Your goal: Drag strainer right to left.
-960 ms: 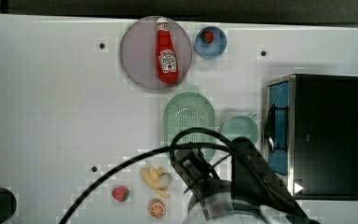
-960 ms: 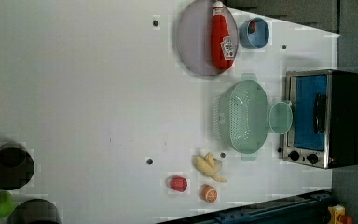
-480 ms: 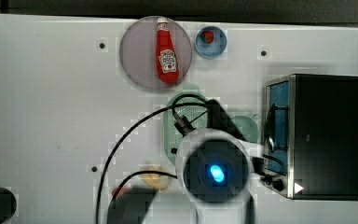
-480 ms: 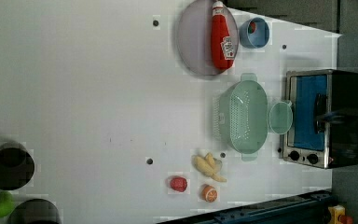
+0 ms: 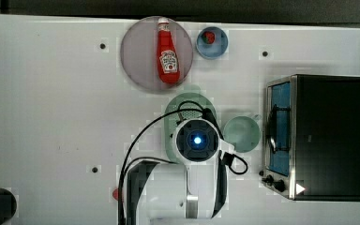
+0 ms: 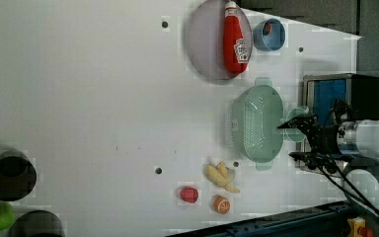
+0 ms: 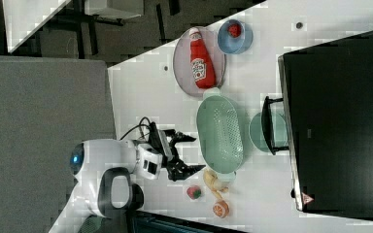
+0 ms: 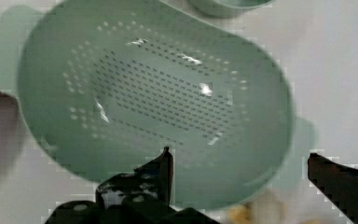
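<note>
The strainer (image 6: 256, 123) sits on the white table (image 6: 89, 98), in the left view between the mauve plate (image 6: 207, 47) above it and a small heap of toy food below it. Its perforated inside faces up (the rows of holes are plain in the wrist view (image 8: 154, 93)), and a small tab sticks out at each end. In the left view the round green cup (image 6: 296, 123) lies just beside the strainer's right edge, with the toaster oven (image 6: 340, 94) beyond it. A ketchup bottle (image 6: 235, 39) lies on the plate, and a blue bowl (image 6: 268, 34) with a red fruit in it stands near the plate's right side.

The gripper (image 7: 187, 154) hangs above the table with its fingers spread wide apart, holding nothing. In the right view it is just beside the strainer's left rim (image 7: 218, 133), near the end closest to the yellow food pieces (image 7: 212, 180). In the top view the arm's wrist (image 5: 197, 140) covers much of the strainer (image 5: 187, 99).
</note>
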### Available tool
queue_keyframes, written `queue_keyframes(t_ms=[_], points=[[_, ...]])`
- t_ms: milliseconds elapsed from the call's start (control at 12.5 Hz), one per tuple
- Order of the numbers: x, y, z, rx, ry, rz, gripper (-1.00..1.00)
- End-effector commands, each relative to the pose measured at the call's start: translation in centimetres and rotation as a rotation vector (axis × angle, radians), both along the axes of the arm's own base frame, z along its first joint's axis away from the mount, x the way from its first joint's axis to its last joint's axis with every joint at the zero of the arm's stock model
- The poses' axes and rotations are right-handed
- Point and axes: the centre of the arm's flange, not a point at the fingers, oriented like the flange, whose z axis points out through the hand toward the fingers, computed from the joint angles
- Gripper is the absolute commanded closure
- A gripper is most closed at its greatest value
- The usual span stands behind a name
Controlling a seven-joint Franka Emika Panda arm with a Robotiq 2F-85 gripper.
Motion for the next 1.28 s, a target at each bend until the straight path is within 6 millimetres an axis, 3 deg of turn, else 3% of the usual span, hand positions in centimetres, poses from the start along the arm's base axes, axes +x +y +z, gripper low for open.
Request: queue_keyframes(t_ms=[80,400,800,960,1280], points=[[1.2,0.1,-1.9,-0.024,-0.059,-0.220,-1.00],[1.7,0.3,-9.3,-0.021,-0.038,-0.233,-1.00],[1.1,2.2,-15.4,-0.023,-0.027,-0.316,-1.00],[1.0,3.8,-16.5,-0.013,-0.036,-0.286,-1.00],[0.8,6.1,-16.9,-0.007,-0.037,-0.250,-1.00]])
